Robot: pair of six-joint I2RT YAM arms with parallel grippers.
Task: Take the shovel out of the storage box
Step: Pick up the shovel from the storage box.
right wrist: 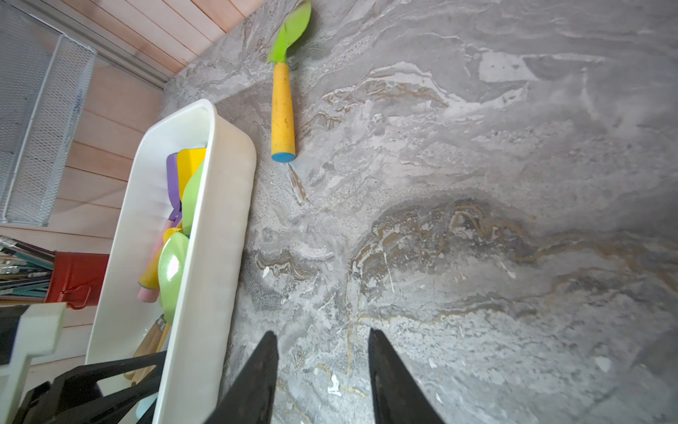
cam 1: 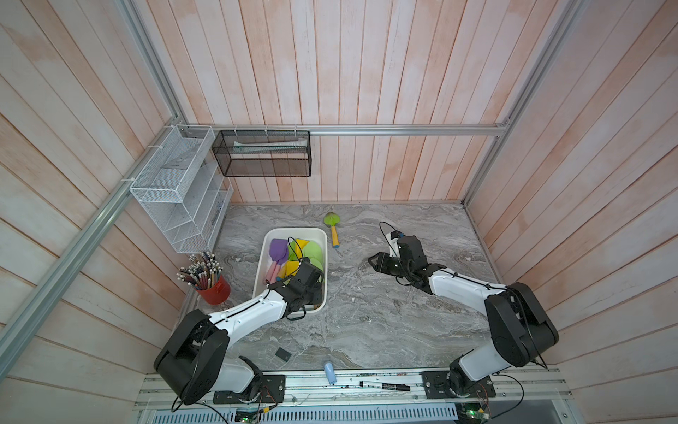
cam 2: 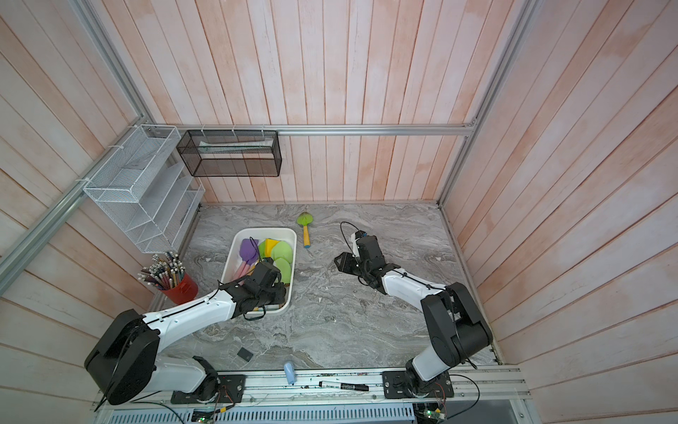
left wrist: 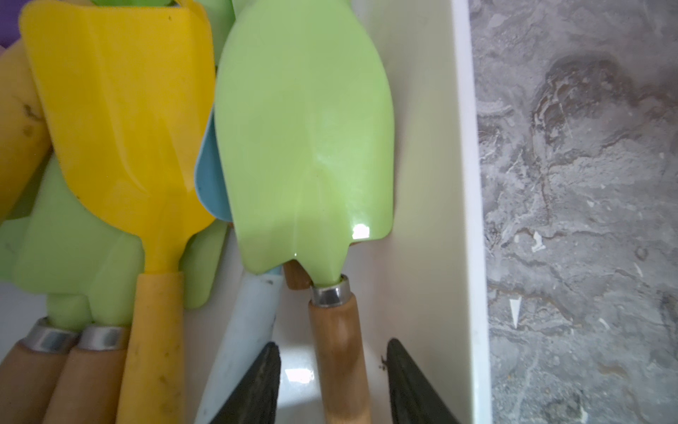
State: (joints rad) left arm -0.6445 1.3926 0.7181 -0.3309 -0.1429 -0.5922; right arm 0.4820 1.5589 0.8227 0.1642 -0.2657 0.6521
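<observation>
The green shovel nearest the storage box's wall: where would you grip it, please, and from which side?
Grip the wooden handle behind its metal collar, from above: it is slim with room either side, while the green blade is broad and close to the box wall.

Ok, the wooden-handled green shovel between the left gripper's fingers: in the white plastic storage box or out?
In. The shovel lies inside the storage box, beside its wall; the left gripper straddles its handle.

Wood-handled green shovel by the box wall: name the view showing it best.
Left wrist view: the shovel fills the frame, its handle between the left claw tips. The right wrist view shows only a green blade edge over the storage box rim; in both top views the left arm covers most of it.
</observation>
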